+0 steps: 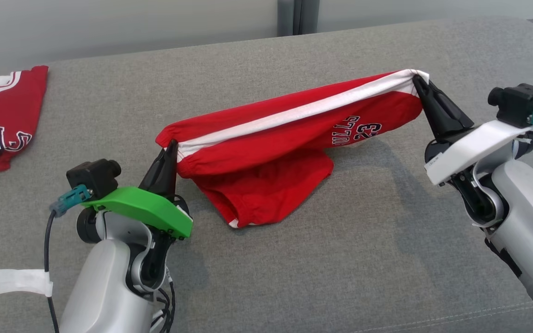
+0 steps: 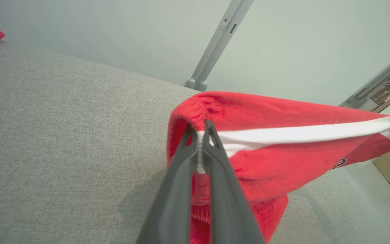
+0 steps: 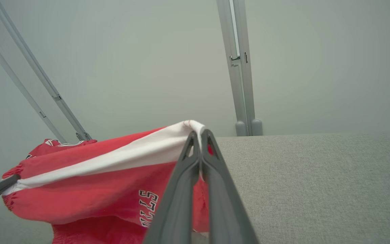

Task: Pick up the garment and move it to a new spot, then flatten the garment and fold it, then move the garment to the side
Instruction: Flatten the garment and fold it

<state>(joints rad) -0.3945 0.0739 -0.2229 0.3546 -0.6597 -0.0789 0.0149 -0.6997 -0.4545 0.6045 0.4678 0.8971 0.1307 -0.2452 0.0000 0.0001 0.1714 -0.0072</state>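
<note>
Grey woven surface [image 1: 340,277] under red garment [image 1: 271,148], pale wall [image 1: 109,27] behind

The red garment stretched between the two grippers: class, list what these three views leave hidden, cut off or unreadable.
1. Red fabric garment with a white stripe, head view: its own hanging folds hide its full shape.
2. Its dark printed lettering, right wrist view: partly covered by the right gripper.
3. Second red printed garment, head view: cut off by the left edge.

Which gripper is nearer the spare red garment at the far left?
Left. The left gripper, clamped on the shorts' waistband end, is right of the spare garment; the right gripper grips the opposite end, far right.
</note>
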